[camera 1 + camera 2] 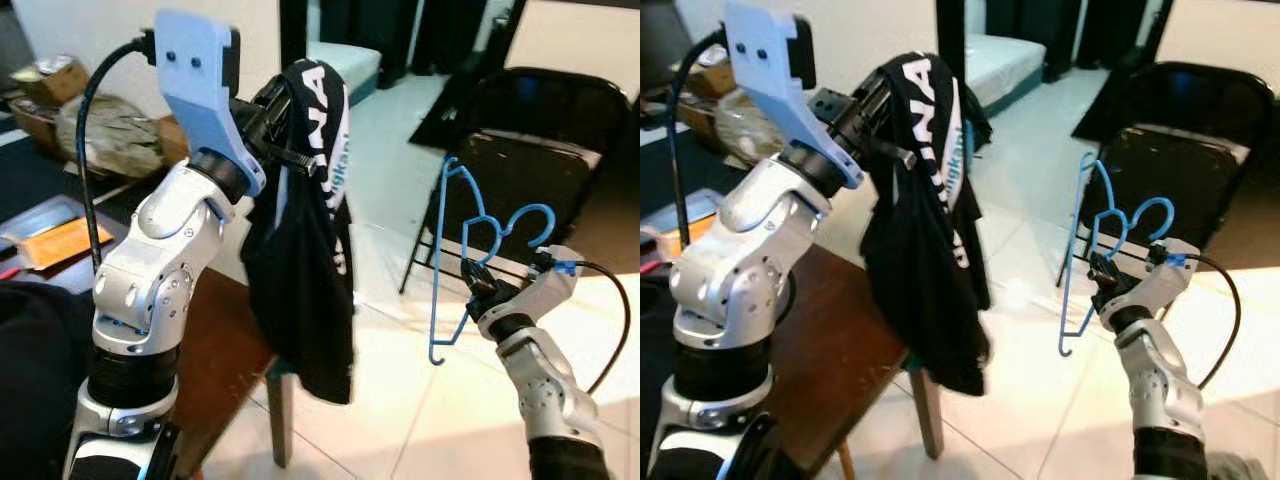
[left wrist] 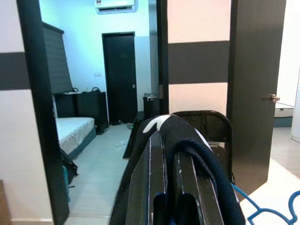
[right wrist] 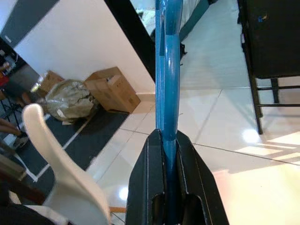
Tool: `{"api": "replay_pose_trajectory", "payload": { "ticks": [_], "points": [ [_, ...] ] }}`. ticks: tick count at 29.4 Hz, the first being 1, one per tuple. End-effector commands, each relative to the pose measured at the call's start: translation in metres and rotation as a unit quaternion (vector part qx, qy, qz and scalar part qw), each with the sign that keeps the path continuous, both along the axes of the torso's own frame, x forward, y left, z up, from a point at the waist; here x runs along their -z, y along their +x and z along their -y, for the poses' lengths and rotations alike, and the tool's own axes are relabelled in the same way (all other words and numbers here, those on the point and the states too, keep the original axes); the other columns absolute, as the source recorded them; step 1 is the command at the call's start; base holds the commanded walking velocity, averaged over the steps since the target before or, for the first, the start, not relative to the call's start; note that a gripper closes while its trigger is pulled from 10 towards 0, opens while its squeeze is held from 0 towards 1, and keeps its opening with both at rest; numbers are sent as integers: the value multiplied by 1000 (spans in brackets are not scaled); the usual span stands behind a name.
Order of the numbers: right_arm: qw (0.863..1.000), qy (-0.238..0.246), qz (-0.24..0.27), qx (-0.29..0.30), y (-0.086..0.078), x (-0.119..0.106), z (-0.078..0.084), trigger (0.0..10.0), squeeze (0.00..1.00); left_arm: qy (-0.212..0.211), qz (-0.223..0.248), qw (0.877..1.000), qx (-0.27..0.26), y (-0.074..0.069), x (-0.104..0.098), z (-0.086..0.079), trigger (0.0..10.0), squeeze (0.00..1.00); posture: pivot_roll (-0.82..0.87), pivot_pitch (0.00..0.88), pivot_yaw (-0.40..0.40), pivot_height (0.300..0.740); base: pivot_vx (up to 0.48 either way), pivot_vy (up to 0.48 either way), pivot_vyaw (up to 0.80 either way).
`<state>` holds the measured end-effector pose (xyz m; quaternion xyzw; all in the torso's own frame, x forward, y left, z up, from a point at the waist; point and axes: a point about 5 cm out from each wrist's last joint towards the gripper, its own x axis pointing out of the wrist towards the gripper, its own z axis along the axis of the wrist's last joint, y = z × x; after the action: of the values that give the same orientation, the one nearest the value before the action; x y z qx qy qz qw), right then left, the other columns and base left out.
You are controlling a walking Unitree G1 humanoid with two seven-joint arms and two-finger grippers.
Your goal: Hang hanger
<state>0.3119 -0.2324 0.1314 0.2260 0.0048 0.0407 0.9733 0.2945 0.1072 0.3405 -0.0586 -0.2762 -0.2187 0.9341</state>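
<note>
A blue plastic hanger (image 1: 470, 245) is held upright in the air at the right, my right gripper (image 1: 478, 278) shut on it just below the hook; the right wrist view shows the blue hanger (image 3: 167, 70) clamped between the black fingers (image 3: 145, 187). A black garment with white lettering (image 1: 305, 240) hangs raised at the centre left, draped over my left gripper (image 1: 268, 112), which is shut on its fabric. In the left wrist view the dark garment (image 2: 187, 154) lies over the fingers (image 2: 154, 183). Hanger and garment are apart, about an arm's width.
A black folding chair (image 1: 535, 150) stands behind the hanger. A brown wooden table (image 1: 215, 370) lies below the left arm. Cardboard boxes and a bag (image 1: 105, 130) sit by the far left wall. Pale tiled floor (image 1: 400, 400) spreads in front; a doorway opens to a bedroom beyond.
</note>
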Motion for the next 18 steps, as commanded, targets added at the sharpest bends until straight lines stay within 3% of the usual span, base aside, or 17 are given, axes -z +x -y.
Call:
{"api": "replay_pose_trajectory", "payload": {
  "ticks": [1,13,18],
  "points": [
    [1000,-12,1,12,-2,-2,9,10000,0,-4,4,1000,4,-2,2,3,10000,0,11,0,-18,740,0,-480,-800],
    [1000,-21,0,8,-3,-3,9,10000,0,-7,1,1000,1,-1,6,3,10000,0,1,0,-24,740,0,-480,-800],
    [1000,-24,-1,6,-2,-3,8,10000,0,8,-16,1000,-8,3,13,0,10000,0,1,0,-24,740,0,-129,-800]
  ]
}}
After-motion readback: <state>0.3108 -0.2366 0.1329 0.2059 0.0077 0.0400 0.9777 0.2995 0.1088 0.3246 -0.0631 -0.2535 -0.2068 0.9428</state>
